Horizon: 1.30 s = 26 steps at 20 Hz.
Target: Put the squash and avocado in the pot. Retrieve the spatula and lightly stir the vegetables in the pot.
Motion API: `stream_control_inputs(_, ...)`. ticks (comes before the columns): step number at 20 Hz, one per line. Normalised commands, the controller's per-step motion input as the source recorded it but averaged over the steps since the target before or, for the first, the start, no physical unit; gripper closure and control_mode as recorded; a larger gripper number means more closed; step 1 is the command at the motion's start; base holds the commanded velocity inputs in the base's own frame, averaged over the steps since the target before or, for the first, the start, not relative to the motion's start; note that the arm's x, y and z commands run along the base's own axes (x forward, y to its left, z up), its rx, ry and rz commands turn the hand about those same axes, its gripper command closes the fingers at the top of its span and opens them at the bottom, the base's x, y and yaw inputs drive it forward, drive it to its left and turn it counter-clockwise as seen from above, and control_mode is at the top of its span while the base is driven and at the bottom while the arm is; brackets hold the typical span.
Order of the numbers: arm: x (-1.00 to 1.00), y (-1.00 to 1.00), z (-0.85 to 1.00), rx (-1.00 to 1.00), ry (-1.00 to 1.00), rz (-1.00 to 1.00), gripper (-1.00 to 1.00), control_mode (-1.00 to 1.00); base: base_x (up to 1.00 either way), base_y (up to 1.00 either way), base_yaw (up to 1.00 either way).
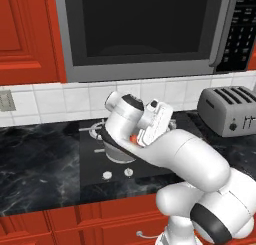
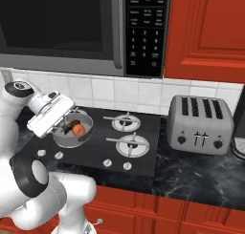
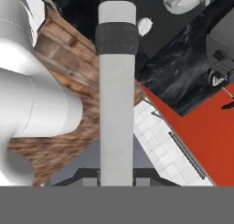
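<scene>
Right base view: the pot [image 2: 72, 135] sits on the near-left burner of the black cooktop [image 2: 143, 147], at about nine o'clock from the two bare burners [image 2: 127, 121]. The squash [image 2: 77, 129] lies inside the pot, an orange-red lump near the pot's middle. The robot's white hand hangs over the pot's ten o'clock side, tilted, and its fingertips are hidden behind the hand body. A grey toaster [image 2: 201, 125] stands on the dark marble counter [image 2: 206, 178] at three o'clock from the cooktop, well apart from the pot. A microwave [image 2: 81, 32] hangs above the stove.

In the left base view the arm covers most of the pot [image 1: 117, 153]; the squash [image 1: 133, 137] peeks out as a small orange spot just under the hand. The toaster [image 1: 227, 111] sits at three o'clock.

In the hand view a long silver-grey handle with a dark collar, the spatula [image 3: 117, 104], runs straight up from six o'clock, between the fingertips. The gripper [image 3: 117, 179] is clenched on that handle. The blade end cannot be made out.
</scene>
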Motion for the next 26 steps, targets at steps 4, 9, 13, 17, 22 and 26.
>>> stream_control_inputs(4, 0.21, 0.0, -0.02, 0.0, 0.05, 0.04, 1.0, -1.0, 0.0, 0.0, 0.0)
stream_control_inputs(9, 0.67, -0.01, -0.17, -0.02, 0.15, 0.0, 1.0, -1.0, 0.0, 0.0, 0.0)
stream_control_inputs(13, 0.87, -0.12, 0.01, -0.06, 0.2, 0.0, 1.0, -1.0, 0.0, 0.0, 0.0)
stream_control_inputs(17, 0.32, 0.0, 0.08, -0.01, 0.23, 0.01, 1.0, -1.0, 0.0, 0.0, 0.0)
stream_control_inputs(22, 0.08, 0.02, -0.04, 0.0, 0.08, 0.0, 1.0, -1.0, 0.0, 0.0, 0.0)
stream_control_inputs(26, 0.0, 0.0, -0.19, 0.0, 0.0, 0.0, 1.0, -1.0, 0.0, 0.0, 0.0)
